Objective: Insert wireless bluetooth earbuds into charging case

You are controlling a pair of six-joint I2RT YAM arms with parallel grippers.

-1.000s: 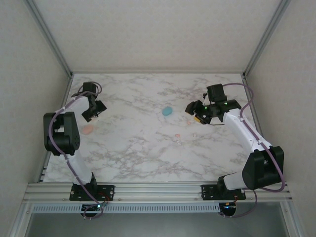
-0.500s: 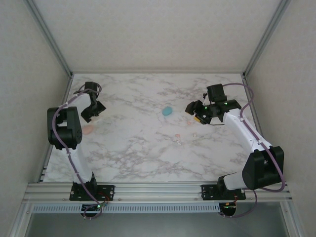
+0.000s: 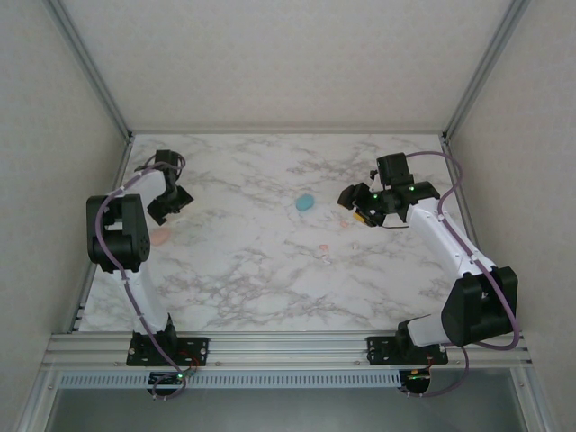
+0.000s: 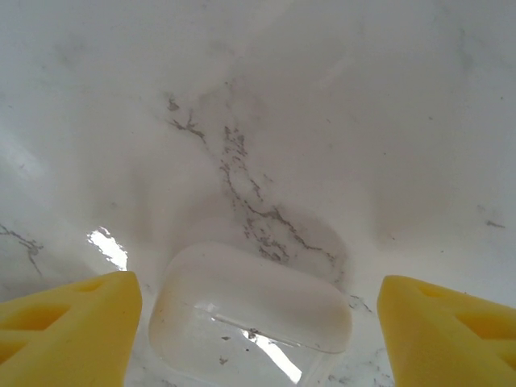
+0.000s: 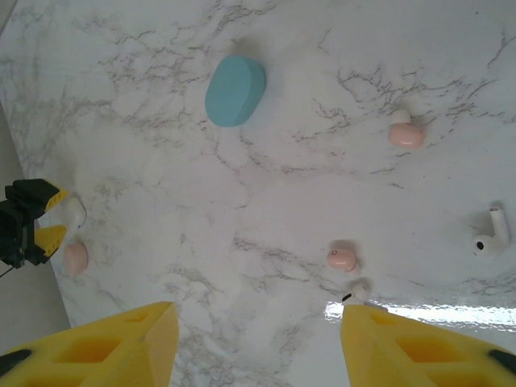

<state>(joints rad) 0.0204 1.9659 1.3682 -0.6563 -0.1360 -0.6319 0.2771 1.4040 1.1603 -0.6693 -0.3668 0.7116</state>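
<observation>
A white pebble-shaped charging case (image 4: pixel 250 306) lies shut on the marble between the yellow fingers of my left gripper (image 4: pixel 258 343). That gripper is open: the right finger stands well clear of the case and the left finger is close beside it. From above, the left gripper (image 3: pixel 170 205) is at the far left of the table. My right gripper (image 5: pixel 254 322) hangs open over bare marble, seen from above at the right (image 3: pixel 353 207). Two pink earbuds (image 5: pixel 405 134) (image 5: pixel 342 259) and a white stemmed earbud (image 5: pixel 490 238) lie loose. Another white earbud (image 5: pixel 355 292) sits at the right fingertip.
A teal case (image 5: pixel 235 90) lies shut mid-table, also seen from above (image 3: pixel 306 202). A pink case (image 3: pixel 160 237) rests just in front of the left gripper. Frame posts and walls bound the marble table (image 3: pixel 243 288) at the left, right and back.
The left arm's elbow has drawn back and up a little, with its gripper staying over the white case. The right arm has not moved.
</observation>
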